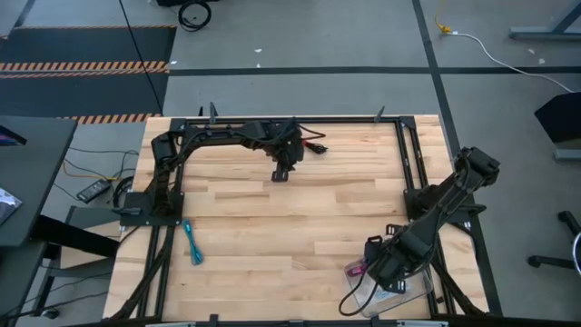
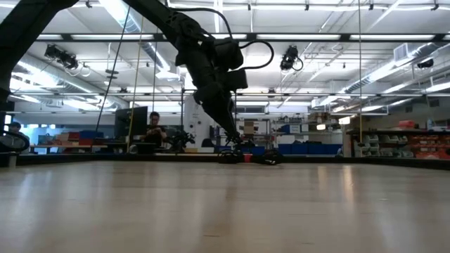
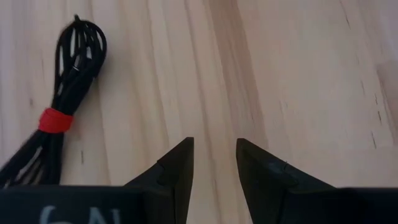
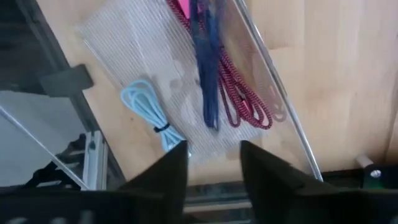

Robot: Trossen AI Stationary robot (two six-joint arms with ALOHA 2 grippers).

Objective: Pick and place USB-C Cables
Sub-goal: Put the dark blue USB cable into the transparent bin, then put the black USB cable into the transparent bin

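Observation:
The black-and-red cable lies coiled on the wood near the table's far edge, and shows small in the low view. My left gripper hovers open just beside it, touching nothing. The teal cable lies flat near the left edge. My right gripper is open above the clear tray at the near right corner. In the tray lie the pale blue cable, the purple cable and the maroon cable.
Black frame rails run along the table's sides and far edge. The middle of the wooden table top is bare. A long white cord with a yellow end lies on the floor beyond the table. People sit far off in the room.

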